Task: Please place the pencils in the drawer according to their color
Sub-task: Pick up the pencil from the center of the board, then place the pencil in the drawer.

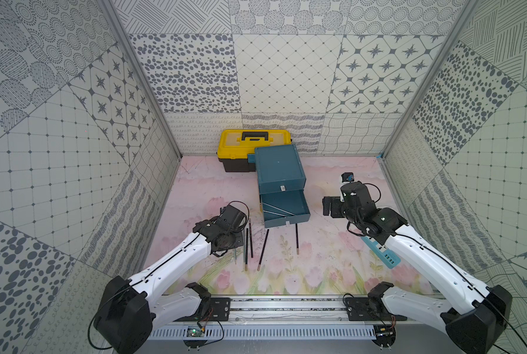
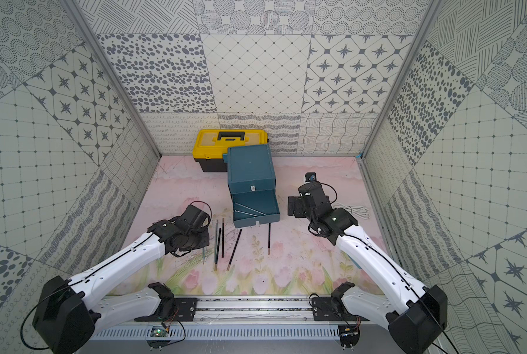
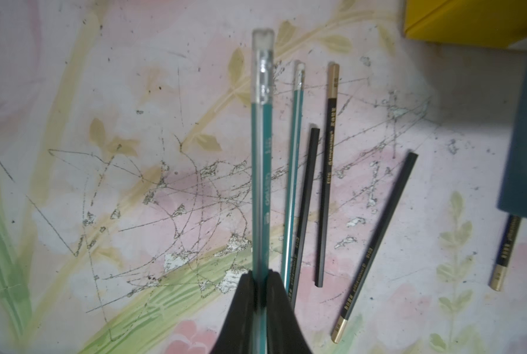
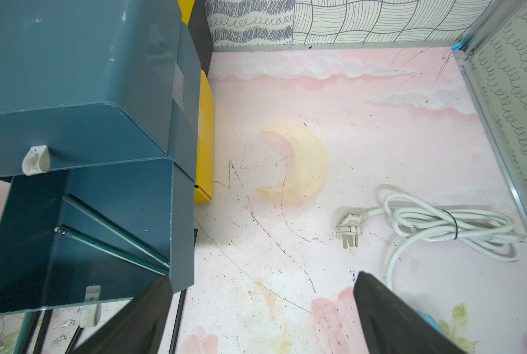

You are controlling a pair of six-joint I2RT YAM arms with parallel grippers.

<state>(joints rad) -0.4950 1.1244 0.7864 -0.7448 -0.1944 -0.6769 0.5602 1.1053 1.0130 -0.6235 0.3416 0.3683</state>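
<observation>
My left gripper (image 3: 260, 275) is shut on a teal and silver pencil (image 3: 262, 153) with a clear eraser end. That pencil's end pokes out below the left wrist in a top view (image 1: 234, 256). Several more pencils lie on the mat beside it: a teal one (image 3: 293, 184), a black one (image 3: 306, 208) and dark gold-tipped ones (image 3: 375, 245). The teal drawer cabinet (image 1: 279, 168) has its lower drawer (image 1: 286, 211) pulled out, with two silver-teal pencils (image 4: 112, 239) inside. My right gripper (image 4: 262, 306) stands open and empty just right of the open drawer.
A yellow toolbox (image 1: 254, 147) stands behind the cabinet at the back wall. A coiled white cable with plug (image 4: 440, 226) lies at the right wall. A light blue power strip (image 1: 381, 253) lies under the right arm. One pencil (image 1: 297, 237) lies in front of the open drawer.
</observation>
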